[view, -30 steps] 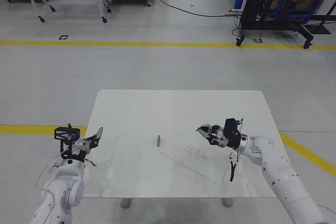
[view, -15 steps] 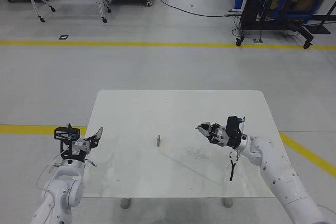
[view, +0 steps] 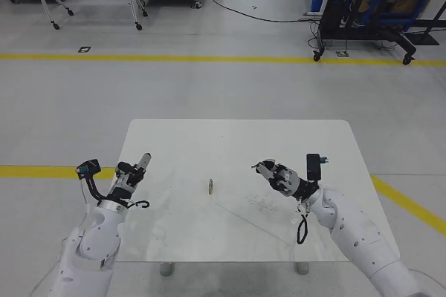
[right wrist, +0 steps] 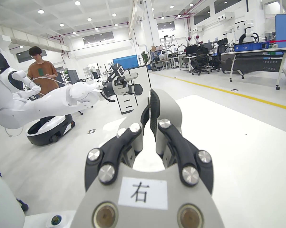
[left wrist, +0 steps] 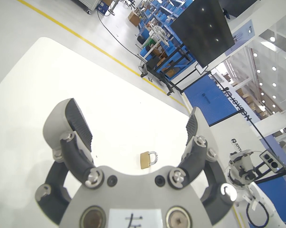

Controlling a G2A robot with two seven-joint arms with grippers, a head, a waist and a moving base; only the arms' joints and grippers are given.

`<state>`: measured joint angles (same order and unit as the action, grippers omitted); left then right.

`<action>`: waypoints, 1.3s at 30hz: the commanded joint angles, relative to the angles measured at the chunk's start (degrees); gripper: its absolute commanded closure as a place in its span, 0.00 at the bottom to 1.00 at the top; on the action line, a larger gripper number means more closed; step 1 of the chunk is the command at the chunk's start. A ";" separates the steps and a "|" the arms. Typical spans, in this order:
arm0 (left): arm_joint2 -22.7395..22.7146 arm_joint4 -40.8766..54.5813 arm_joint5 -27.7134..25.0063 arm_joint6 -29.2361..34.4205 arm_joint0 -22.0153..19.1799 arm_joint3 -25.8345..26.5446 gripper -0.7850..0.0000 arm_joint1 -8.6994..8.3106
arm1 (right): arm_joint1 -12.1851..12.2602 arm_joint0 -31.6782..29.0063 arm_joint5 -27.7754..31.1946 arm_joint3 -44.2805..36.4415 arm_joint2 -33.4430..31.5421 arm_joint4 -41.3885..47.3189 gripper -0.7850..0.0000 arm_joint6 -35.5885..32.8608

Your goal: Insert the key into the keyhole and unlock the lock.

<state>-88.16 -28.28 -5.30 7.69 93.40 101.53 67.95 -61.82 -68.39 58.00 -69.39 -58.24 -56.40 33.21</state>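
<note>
A small brass padlock point(view: 210, 185) with a silver shackle lies near the middle of the white table point(view: 230, 141). In the left wrist view the padlock point(left wrist: 147, 159) rests on the table beyond my left gripper point(left wrist: 135, 122), which is open and holds nothing. From above, the left gripper point(view: 136, 167) hovers over the table's left side. My right gripper point(view: 260, 167) is to the right of the padlock, and its fingers point(right wrist: 154, 110) are pressed together. A thin key is visible between them. The left gripper point(right wrist: 133, 88) appears farther off in the right wrist view.
Faint scuff marks point(view: 262, 202) lie on the table between the padlock and the right arm. The tabletop point(right wrist: 228, 143) around the padlock is bare. Yellow floor lines point(view: 208, 58) and a black equipment stand point(view: 372, 26) lie beyond the table.
My left arm swung in from beside the table's left edge to over the tabletop, turning toward the padlock. The right gripper shifted slightly left, closer to the padlock.
</note>
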 commanded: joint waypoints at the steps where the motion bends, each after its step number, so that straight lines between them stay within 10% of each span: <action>1: 0.00 -6.34 0.00 0.04 -0.01 0.00 0.00 0.00 | 0.00 0.00 0.00 0.00 0.01 0.04 1.00 0.00; 8: 2.02 21.80 -5.71 4.09 -1.19 -0.68 0.00 1.18 | -0.79 -1.38 0.00 -1.13 2.97 6.26 1.00 -0.97; 20: 16.14 73.36 -11.12 32.09 -16.39 -16.69 0.00 4.39 | -2.26 3.36 0.00 0.11 16.70 42.58 1.00 -13.49; 27: 22.36 76.03 -8.34 36.84 -25.14 -24.99 0.00 6.00 | -2.00 3.23 0.00 0.13 16.45 44.95 1.00 -15.84; 39: 22.64 74.46 -7.91 36.73 -24.83 -24.51 0.00 5.93 | -2.00 3.23 0.00 0.13 16.45 44.95 1.00 -15.84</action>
<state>-65.72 47.52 -13.53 44.46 68.34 76.66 73.94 -63.82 -65.16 58.00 -69.25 -41.79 -11.45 17.38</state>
